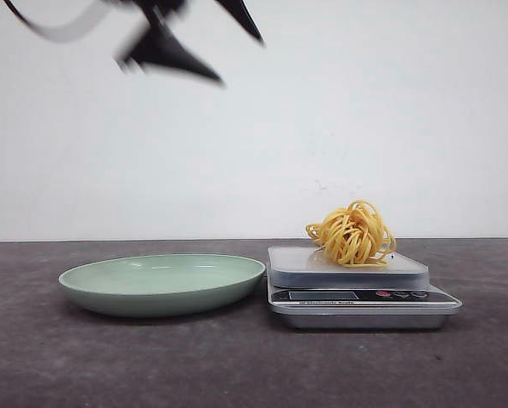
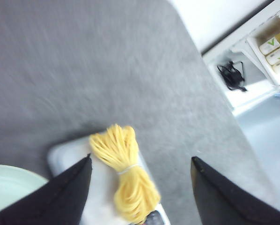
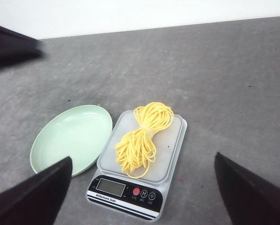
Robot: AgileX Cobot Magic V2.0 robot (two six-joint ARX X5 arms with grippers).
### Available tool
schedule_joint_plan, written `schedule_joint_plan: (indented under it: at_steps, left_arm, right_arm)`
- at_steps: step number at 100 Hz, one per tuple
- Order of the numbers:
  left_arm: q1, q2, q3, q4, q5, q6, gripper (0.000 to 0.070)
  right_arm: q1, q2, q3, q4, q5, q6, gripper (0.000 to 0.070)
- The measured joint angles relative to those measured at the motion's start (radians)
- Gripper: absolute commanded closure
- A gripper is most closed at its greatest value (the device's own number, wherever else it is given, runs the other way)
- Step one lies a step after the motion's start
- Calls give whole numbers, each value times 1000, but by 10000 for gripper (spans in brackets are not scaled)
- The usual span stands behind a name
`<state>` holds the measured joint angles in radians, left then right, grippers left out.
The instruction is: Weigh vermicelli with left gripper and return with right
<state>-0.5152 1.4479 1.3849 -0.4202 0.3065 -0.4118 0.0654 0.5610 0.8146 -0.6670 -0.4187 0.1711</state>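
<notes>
The vermicelli (image 1: 353,234), a yellow noodle bundle, lies on the platform of a silver kitchen scale (image 1: 356,297). It also shows in the left wrist view (image 2: 126,178) and the right wrist view (image 3: 140,140). The pale green plate (image 1: 160,285) stands empty to the left of the scale. My left gripper (image 1: 237,59) is open and empty, blurred, high above the plate. In its own view the left gripper (image 2: 141,158) looks down on the noodles from above. My right gripper (image 3: 143,157) is open and empty, well above the scale (image 3: 173,140) and plate (image 3: 70,136). It is out of the front view.
A white wall stands behind the dark grey table. Past the table's edge in the left wrist view is a white shelf (image 2: 252,70) with a black cable (image 2: 231,75) and bottles (image 2: 278,49). The left gripper's dark finger (image 3: 13,47) shows in the right wrist view.
</notes>
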Motion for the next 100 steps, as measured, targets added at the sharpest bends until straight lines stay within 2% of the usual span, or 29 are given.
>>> schedule_joint_plan:
  at_steps: [21, 43, 70, 100]
  left_arm:
    - [1, -290, 0, -241, -259, 184, 311]
    - [1, -533, 0, -479, -392, 264, 311]
    - [1, -774, -32, -663, -441, 269, 313]
    - [1, -1108, -270, -692, -494, 199, 313]
  right_arm:
    - [0, 0, 0, -15, 0, -11, 85]
    - [0, 0, 0, -24, 0, -18, 85]
    - [0, 0, 0, -24, 0, -23, 85]
    - [0, 0, 0, -25, 0, -34, 85]
